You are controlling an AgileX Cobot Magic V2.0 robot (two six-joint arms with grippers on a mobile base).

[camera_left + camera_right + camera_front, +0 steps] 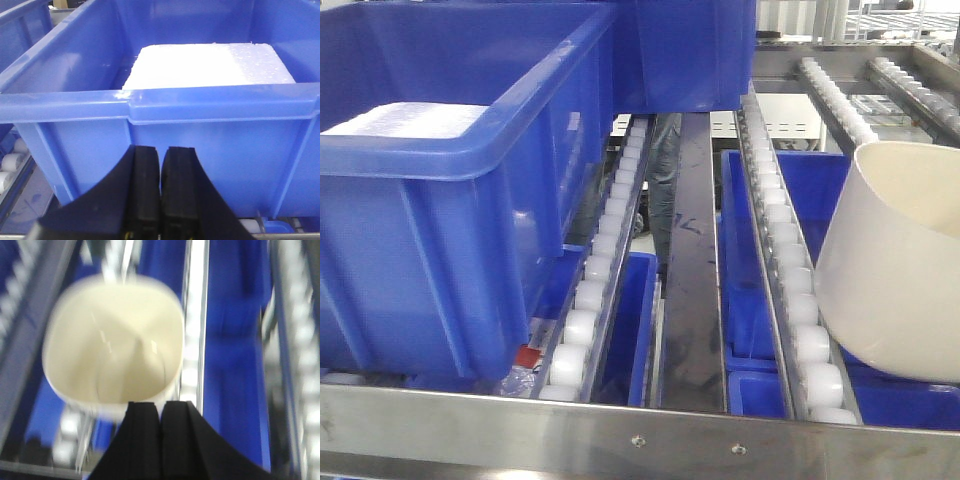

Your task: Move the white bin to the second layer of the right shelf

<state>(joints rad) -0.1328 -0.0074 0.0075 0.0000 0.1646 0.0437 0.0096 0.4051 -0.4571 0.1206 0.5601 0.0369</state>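
Right now the white bin [895, 270] sits at about four o'clock in the front view, tilted, its base over the roller lane [790, 250] of the shelf level [620, 430]. In the right wrist view it lies at eleven o'clock from the right claw [160, 412], which looks clenched with its fingers pressed together at the bin's near rim. That view is blurred, so whether a sliver of rim is pinched cannot be told.

The left claw [160, 165] is clenched on nothing, hovering just in front of a big blue crate [165, 110] holding a white foam block [205, 65].

To finish well, I judge the bin should be levelled so its base rests across two roller rails, then pushed gently toward twelve o'clock.

A dark flat strip [690, 250] runs up the middle. Blue crates on the lower level [820, 190] show through the gaps, so a bin set off the rails could tip between them. The crate at nine o'clock fills its own lane, well apart.
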